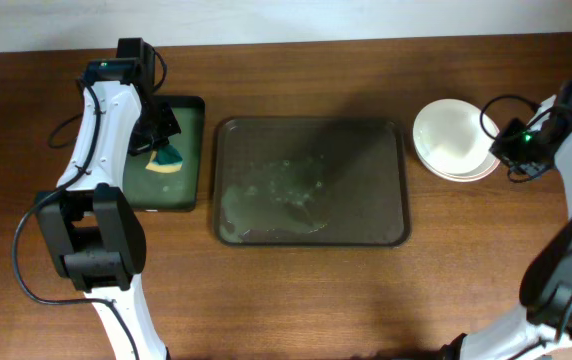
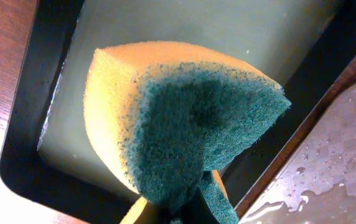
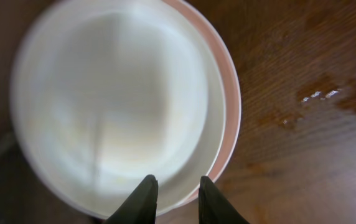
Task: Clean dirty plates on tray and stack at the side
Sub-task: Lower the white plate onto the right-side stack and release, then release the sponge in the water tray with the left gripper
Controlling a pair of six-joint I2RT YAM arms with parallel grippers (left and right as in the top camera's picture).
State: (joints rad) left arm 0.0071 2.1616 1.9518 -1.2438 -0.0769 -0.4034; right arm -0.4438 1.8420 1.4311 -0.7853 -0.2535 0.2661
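Plates [image 1: 455,140] face-up in stack beside tray [image 1: 366,160]

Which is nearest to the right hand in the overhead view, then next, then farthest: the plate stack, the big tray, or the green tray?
1. plate stack, beside the right hand, right side.
2. big tray, centre.
3. green tray, far left.

Plates [image 3: 116,99] ahead of the right gripper [image 3: 174,198]: smooth, glossy white glaze. Its fingers [image 3: 144,199]: matt black plastic. Table [image 3: 302,155] beside them: sealed wood grain, wet spots. Sponge [image 2: 184,124] at the left gripper [image 1: 164,143]: yellow foam, coarse green scouring face. Green tray [image 2: 184,31] beneath: smooth, satin. Tray [image 2: 340,162] alongside: fine-textured, water-beaded.
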